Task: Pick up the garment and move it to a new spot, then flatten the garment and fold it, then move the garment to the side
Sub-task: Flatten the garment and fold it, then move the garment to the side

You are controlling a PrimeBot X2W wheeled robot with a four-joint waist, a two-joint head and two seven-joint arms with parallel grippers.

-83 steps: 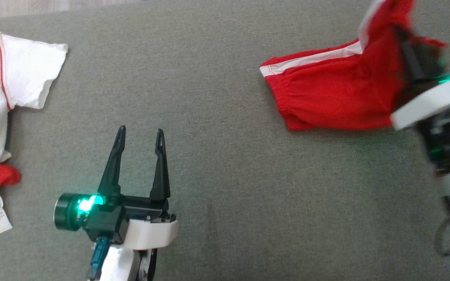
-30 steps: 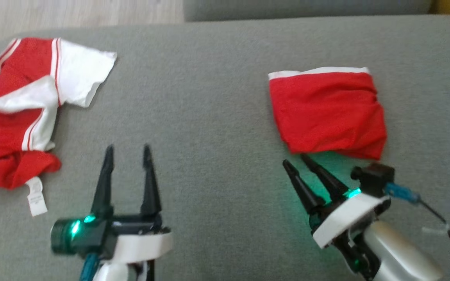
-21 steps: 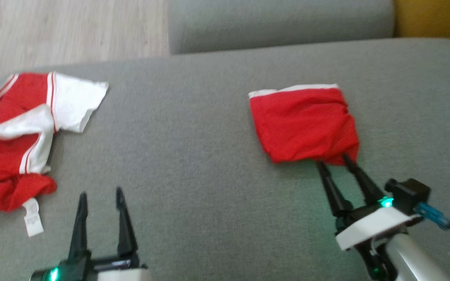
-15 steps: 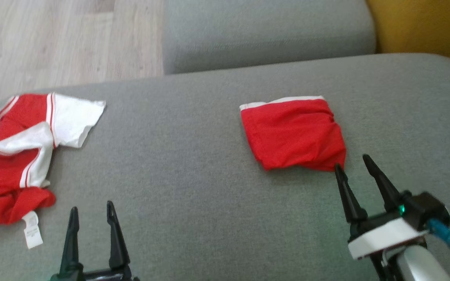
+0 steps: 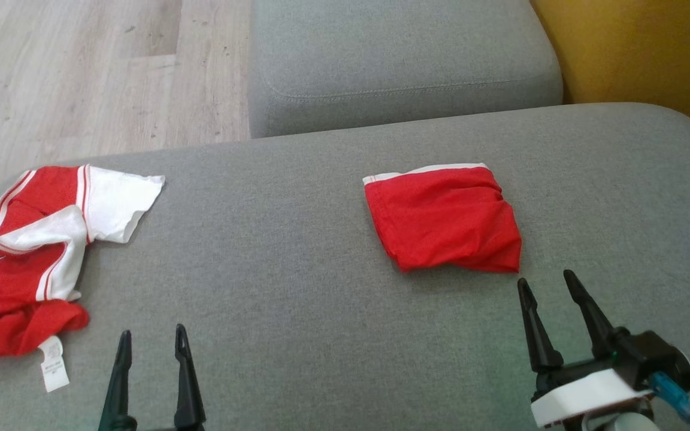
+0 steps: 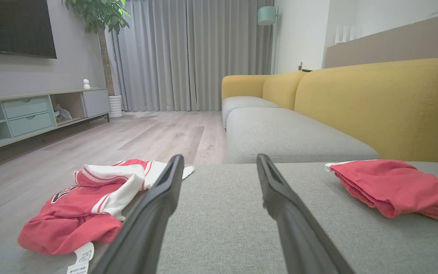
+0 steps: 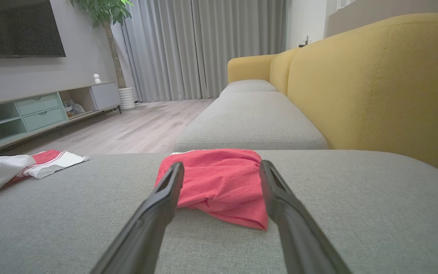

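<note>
We are counting two garments on the grey cushion (image 5: 297, 287): one folded red garment (image 5: 444, 218), lying right of centre; one crumpled red-and-white jersey (image 5: 33, 257), lying at the left edge. Two claws: left claw (image 5: 152, 331) and right claw (image 5: 545, 278), both gaping empty, the right hovering just near the folded piece.

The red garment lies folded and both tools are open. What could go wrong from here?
1. The right tool sits open just short of the folded red garment, whose near corner looks loose and bunched; pushing forward could snag it and undo the fold.
2. The red and white jersey lies crumpled at the left edge of the grey cushion, near the left tool; a stray nudge might slide it onto the floor.
</note>
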